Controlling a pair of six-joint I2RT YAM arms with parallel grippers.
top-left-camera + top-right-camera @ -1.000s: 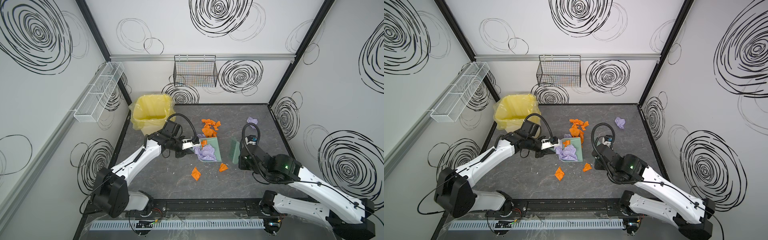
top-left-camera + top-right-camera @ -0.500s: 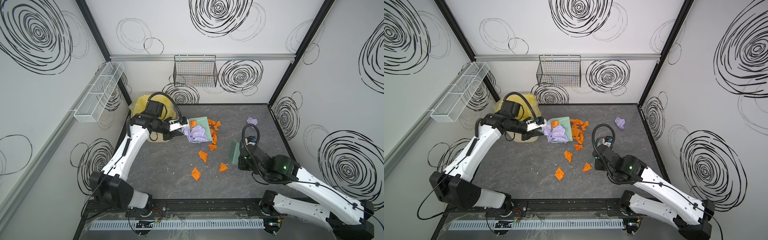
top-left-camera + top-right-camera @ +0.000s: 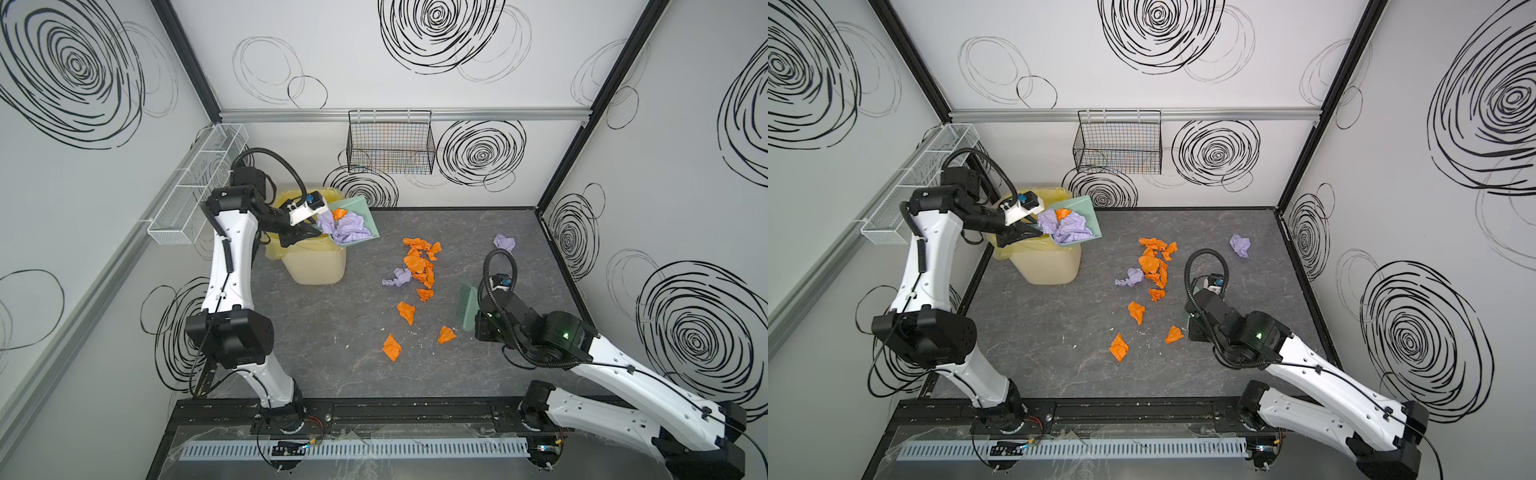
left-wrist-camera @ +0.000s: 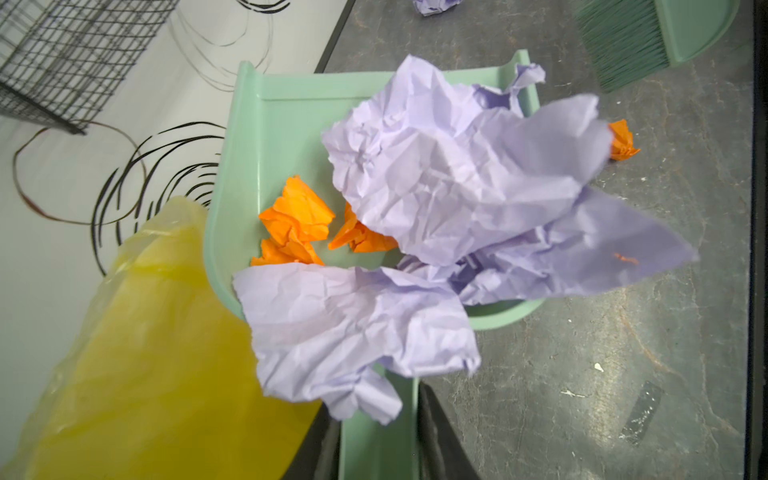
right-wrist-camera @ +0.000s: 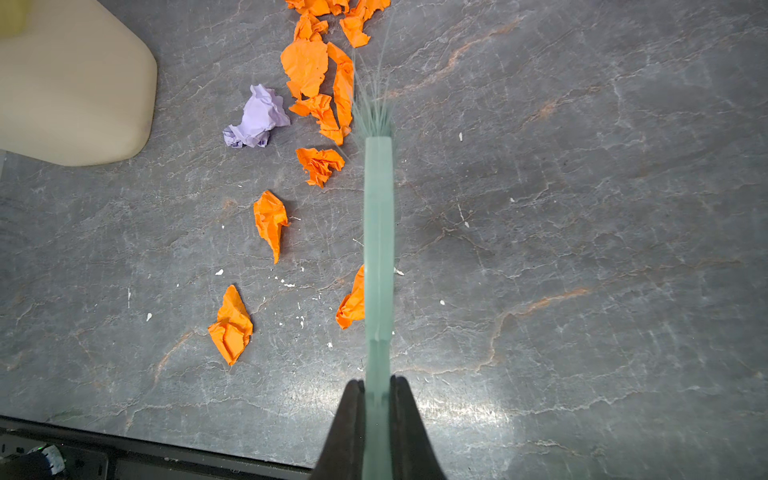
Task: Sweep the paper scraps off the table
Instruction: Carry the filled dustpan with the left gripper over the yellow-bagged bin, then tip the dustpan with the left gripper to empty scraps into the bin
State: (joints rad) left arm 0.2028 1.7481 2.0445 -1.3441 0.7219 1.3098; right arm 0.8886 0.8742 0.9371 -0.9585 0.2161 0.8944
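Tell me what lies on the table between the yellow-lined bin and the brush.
A lilac wad on the side of the bin, then a string of orange scraps just beside the brush. Both top views show it.

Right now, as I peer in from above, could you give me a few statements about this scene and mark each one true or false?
1. The left gripper holds a dustpan loaded with paper scraps. True.
2. The table is already free of scraps. False: many orange wads lie on it.
3. The right gripper is shut on the brush. True.
4. The bin has a blue liner. False: the liner is yellow.
5. One lilac wad lies alone near the table's far right corner. True.
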